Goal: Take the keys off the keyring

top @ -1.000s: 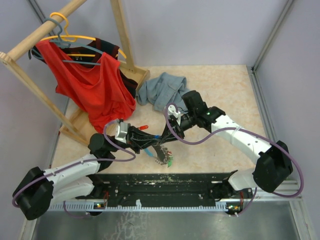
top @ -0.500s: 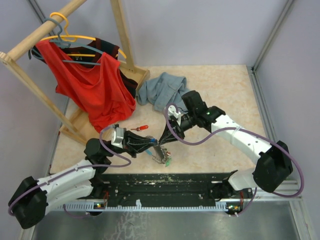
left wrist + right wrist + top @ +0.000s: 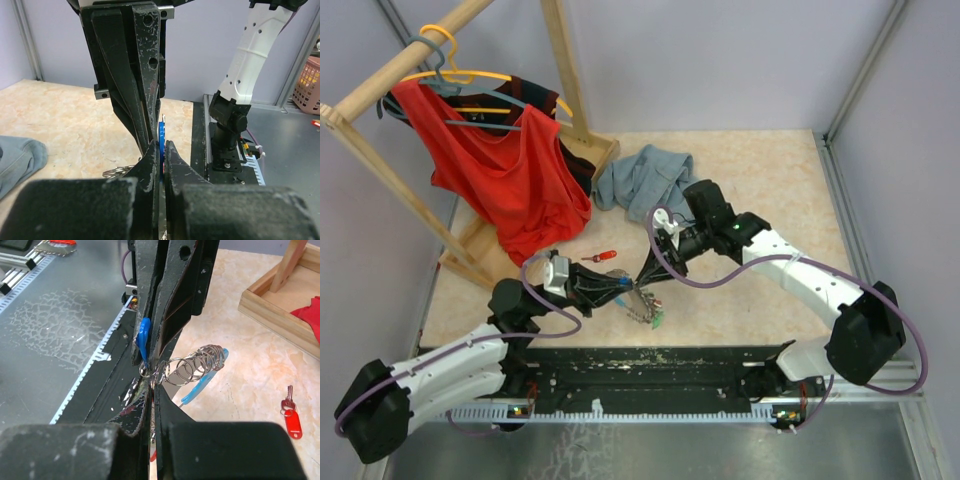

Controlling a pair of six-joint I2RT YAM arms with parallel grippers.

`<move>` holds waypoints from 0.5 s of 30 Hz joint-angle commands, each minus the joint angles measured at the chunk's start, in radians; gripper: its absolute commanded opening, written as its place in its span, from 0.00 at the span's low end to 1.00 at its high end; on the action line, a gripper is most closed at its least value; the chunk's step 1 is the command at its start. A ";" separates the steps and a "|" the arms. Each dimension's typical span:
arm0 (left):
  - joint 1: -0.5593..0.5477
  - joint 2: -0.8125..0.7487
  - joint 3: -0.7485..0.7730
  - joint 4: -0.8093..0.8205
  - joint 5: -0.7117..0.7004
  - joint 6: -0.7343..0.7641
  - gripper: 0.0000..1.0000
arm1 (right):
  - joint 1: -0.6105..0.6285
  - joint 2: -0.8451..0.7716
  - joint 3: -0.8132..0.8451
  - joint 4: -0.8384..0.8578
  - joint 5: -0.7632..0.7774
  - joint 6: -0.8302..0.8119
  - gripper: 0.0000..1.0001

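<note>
Keyring (image 3: 642, 300) is held above tabletop (image 3: 760, 190) near-centre, btwn both arms. L fingers (image 3: 151, 161) closed tight on blue key (image 3: 161, 132); R fingers (image 3: 145, 407) pinch keyring's wire loops. Red key (image 3: 605, 256) lies apart, w/ own small ring.

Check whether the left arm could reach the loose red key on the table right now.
Probably, for reach: the red key lies uncovered on the table just beyond the left gripper. But that gripper is shut on a blue key, so it must let go first.
</note>
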 commanded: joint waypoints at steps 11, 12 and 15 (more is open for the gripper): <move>0.001 -0.067 0.031 -0.078 -0.056 0.055 0.00 | -0.007 -0.034 0.004 0.107 0.030 0.057 0.00; 0.001 -0.071 0.038 -0.082 -0.071 0.063 0.00 | -0.008 -0.033 0.002 0.108 0.032 0.058 0.00; 0.001 -0.070 0.069 -0.084 -0.096 0.081 0.00 | -0.008 -0.031 -0.007 0.113 0.033 0.054 0.00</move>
